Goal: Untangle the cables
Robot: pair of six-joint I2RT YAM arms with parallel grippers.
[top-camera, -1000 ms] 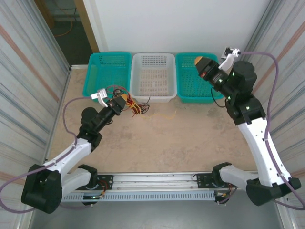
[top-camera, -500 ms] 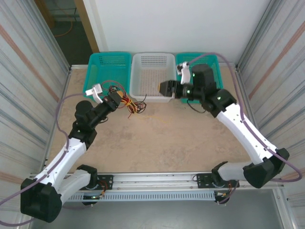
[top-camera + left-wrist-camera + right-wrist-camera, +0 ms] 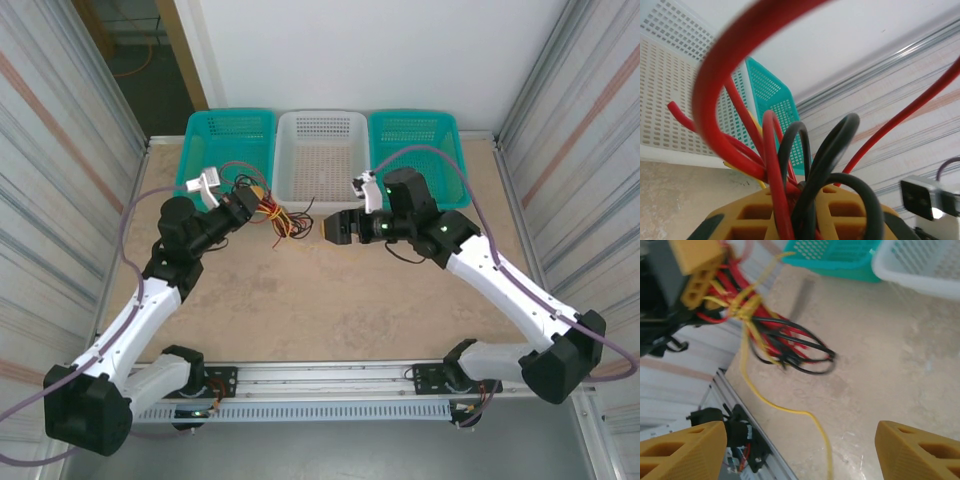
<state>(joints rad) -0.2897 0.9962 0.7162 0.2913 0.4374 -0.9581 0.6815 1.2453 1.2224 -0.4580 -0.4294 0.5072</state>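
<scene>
Since a second ago the right arm has swung away from the right-hand teal basket (image 3: 445, 150) and come down to well above the table (image 3: 330, 300), in front of the white basket (image 3: 285, 160), and its gripper has gone from closed to spread. The left arm has raised its bundle slightly.

The cables (image 3: 278, 215) form one tangled clump of red, black and pale yellow wires, pinched at one end by the left gripper (image 3: 252, 200) and hanging from it just in front of the gap between the left teal basket (image 3: 200, 150) and the white one. In the left wrist view the red and black loops (image 3: 790, 165) rise out from between the yellow fingers (image 3: 745, 215), which are closed narrowly on them.

From the right wrist view the clump (image 3: 780, 347) splays outward from the left gripper's yellow finger (image 3: 695, 265), the black and red loops reaching over the table. Whether they touch it cannot be told. One pale yellow strand (image 3: 790, 410) trails away from the knot in a long curve across the tabletop.

The right gripper (image 3: 335, 228) points at the bundle from just beside it, apart from the wires. Its fingertips (image 3: 685, 450) sit at opposite lower corners of its own view, wide apart with the yellow strand showing between them.
</scene>
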